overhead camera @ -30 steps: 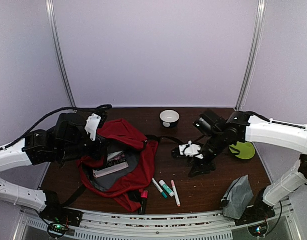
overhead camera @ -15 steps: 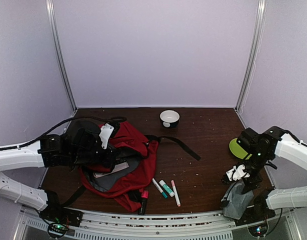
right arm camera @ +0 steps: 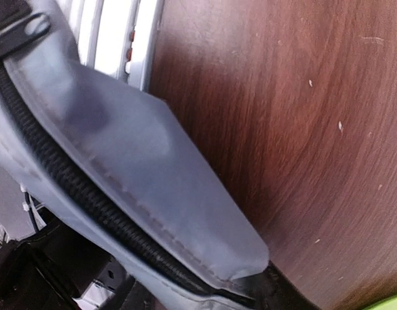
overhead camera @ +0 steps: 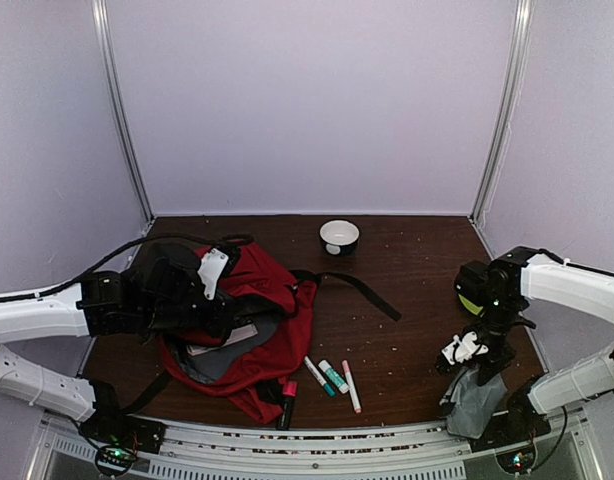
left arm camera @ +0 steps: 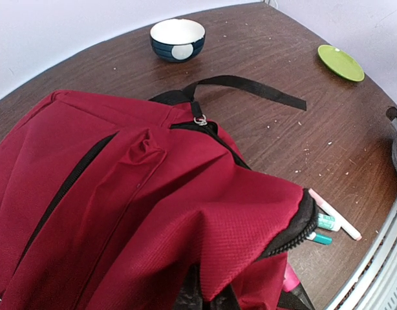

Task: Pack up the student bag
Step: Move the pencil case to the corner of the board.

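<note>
Bag (overhead camera: 252, 300) lies at the lower left of the overhead view on the bench (overhead camera: 407, 320), its mouth gaping toward the middle. My left pincer (left arm camera: 202, 298) is pressed together, on a fold of the red flap as far as I can judge, lifting the opening. My right pincer (overhead camera: 470, 360) hangs just above the grey pouch (overhead camera: 477, 398) at the lower right. It is spread about half open — the wrist view is part pouch, part bench. To do this well I'd take the pouch by its top edge near the zip, not the slack side. Then I'd carry it across above the pens (overhead camera: 332, 378) and let go only over the dark lining — flap held high.
</note>
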Robot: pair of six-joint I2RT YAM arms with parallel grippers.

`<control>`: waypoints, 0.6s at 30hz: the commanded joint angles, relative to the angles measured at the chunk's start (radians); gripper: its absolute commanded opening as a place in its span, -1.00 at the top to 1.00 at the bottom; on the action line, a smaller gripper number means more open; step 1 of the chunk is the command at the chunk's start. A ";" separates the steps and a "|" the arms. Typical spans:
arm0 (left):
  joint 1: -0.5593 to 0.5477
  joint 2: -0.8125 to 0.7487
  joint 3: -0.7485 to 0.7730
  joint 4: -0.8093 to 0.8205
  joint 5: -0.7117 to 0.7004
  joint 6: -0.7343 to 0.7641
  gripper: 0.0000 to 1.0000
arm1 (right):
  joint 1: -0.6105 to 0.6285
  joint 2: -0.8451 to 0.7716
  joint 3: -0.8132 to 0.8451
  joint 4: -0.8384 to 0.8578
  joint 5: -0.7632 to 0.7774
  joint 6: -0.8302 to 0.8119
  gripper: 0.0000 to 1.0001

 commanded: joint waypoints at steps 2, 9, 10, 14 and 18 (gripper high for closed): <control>-0.005 -0.042 -0.014 0.034 -0.005 -0.008 1.00 | 0.000 0.020 0.082 -0.031 -0.080 0.022 0.56; -0.005 -0.062 0.021 0.000 -0.043 0.023 1.00 | 0.028 0.017 0.244 0.082 -0.140 0.268 1.00; -0.005 -0.064 0.023 -0.001 -0.044 0.026 1.00 | 0.028 0.015 0.264 0.112 -0.135 0.311 1.00; -0.005 -0.058 0.039 -0.004 -0.046 0.036 1.00 | 0.023 0.001 0.263 0.216 -0.099 0.398 1.00; -0.005 -0.050 0.045 -0.006 -0.045 0.038 1.00 | 0.023 0.013 0.185 0.275 -0.074 0.406 0.98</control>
